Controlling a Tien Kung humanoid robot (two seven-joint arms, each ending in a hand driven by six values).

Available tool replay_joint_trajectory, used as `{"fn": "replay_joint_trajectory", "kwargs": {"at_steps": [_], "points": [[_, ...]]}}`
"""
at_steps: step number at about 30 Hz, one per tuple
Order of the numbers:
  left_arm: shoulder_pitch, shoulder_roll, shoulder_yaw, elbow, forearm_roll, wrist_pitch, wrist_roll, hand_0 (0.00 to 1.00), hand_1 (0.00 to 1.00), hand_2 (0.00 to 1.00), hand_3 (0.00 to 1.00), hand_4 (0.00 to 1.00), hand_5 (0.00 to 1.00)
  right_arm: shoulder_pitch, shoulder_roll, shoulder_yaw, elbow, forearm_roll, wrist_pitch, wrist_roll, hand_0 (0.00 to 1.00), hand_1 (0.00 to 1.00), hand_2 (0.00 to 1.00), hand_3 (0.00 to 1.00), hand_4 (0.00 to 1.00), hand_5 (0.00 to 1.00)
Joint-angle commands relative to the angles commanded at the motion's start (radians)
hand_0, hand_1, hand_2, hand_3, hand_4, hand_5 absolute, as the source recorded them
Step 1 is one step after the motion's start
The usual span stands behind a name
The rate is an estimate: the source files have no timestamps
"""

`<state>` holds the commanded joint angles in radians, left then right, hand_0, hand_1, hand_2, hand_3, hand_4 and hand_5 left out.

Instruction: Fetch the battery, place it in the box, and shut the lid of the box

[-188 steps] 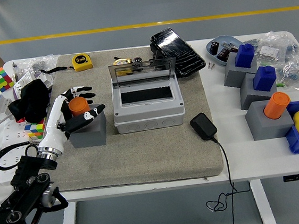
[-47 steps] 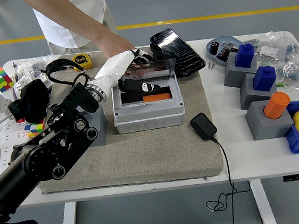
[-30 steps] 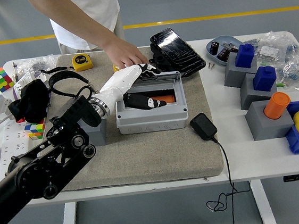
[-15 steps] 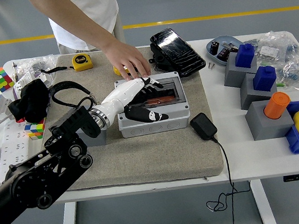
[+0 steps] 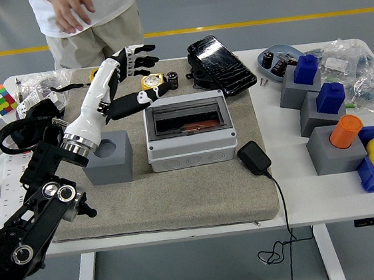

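The grey box (image 5: 189,136) sits on the mat with its clear lid down. The orange battery (image 5: 192,125) shows through the lid, inside the box. My left hand (image 5: 131,75) is raised above and to the left of the box, fingers spread, holding nothing. The grey holder block (image 5: 108,157) left of the box has an empty round socket. The right arm is out of view.
A person stands at the far left, one hand (image 5: 70,10) drawn back from the table. A black charger (image 5: 254,157) and cable lie right of the box. A black case (image 5: 220,65), a yellow tape measure (image 5: 153,81), grey blocks (image 5: 335,146) with an orange battery (image 5: 344,131) and clutter lie around the mat (image 5: 173,198).
The lid is still down over the battery. My left hand lifted off the box, up and left. The person's hand drew back from the box.
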<state>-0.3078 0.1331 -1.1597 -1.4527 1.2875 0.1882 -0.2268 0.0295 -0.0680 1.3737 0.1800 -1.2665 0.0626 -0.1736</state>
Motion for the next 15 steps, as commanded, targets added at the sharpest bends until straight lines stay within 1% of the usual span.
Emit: {"fn": "replay_joint_trajectory", "kwargs": {"at_steps": [2,3,7,8,9,10,12,14,15], "points": [[0.033,-0.008,-0.053,0.0,-0.083,-0.011,-0.024,0.553,0.65,0.633,0.685,0.998,0.381,0.001,0.0,0.002,0.0,-0.001,0.0,0.0,0.61,0.658,0.682,0.585,0.985,0.555],[0.048,-0.012,-0.081,0.0,-0.125,-0.017,-0.032,0.534,0.636,0.621,0.665,0.998,0.382,0.002,0.0,0.003,0.0,-0.002,0.0,0.0,0.611,0.66,0.682,0.585,0.985,0.555],[0.103,-0.025,-0.183,0.005,-0.292,-0.041,-0.059,0.534,0.636,0.621,0.665,0.998,0.382,0.004,0.001,0.007,0.0,-0.007,0.0,-0.002,0.611,0.66,0.682,0.585,0.985,0.555],[0.11,-0.027,-0.199,0.005,-0.327,-0.044,-0.063,0.534,0.636,0.621,0.665,0.998,0.382,0.005,0.001,0.007,0.0,-0.008,0.0,-0.002,0.611,0.66,0.682,0.585,0.985,0.555],[0.123,-0.03,-0.226,0.006,-0.368,-0.05,-0.072,0.493,0.614,0.596,0.647,0.998,0.386,0.005,0.001,0.011,0.0,-0.011,0.0,-0.003,0.611,0.659,0.682,0.585,0.985,0.554],[0.133,-0.032,-0.248,0.006,-0.398,-0.054,-0.078,0.493,0.614,0.596,0.647,0.998,0.386,0.006,0.002,0.014,0.0,-0.014,0.0,-0.004,0.611,0.659,0.682,0.585,0.985,0.554],[0.149,-0.034,-0.283,0.007,-0.44,-0.058,-0.084,0.493,0.614,0.596,0.647,0.998,0.386,0.007,0.003,0.018,0.0,-0.019,0.0,-0.006,0.611,0.659,0.682,0.585,0.985,0.554],[0.166,-0.036,-0.32,0.011,-0.449,-0.066,-0.083,0.493,0.614,0.596,0.647,0.998,0.386,0.008,0.004,0.024,0.0,-0.026,0.0,-0.009,0.611,0.659,0.682,0.585,0.985,0.554],[0.17,-0.036,-0.328,0.013,-0.447,-0.069,-0.081,0.472,0.598,0.581,0.638,0.998,0.384,0.009,0.005,0.026,0.0,-0.029,0.0,-0.009,0.614,0.659,0.682,0.585,0.985,0.555]]}}
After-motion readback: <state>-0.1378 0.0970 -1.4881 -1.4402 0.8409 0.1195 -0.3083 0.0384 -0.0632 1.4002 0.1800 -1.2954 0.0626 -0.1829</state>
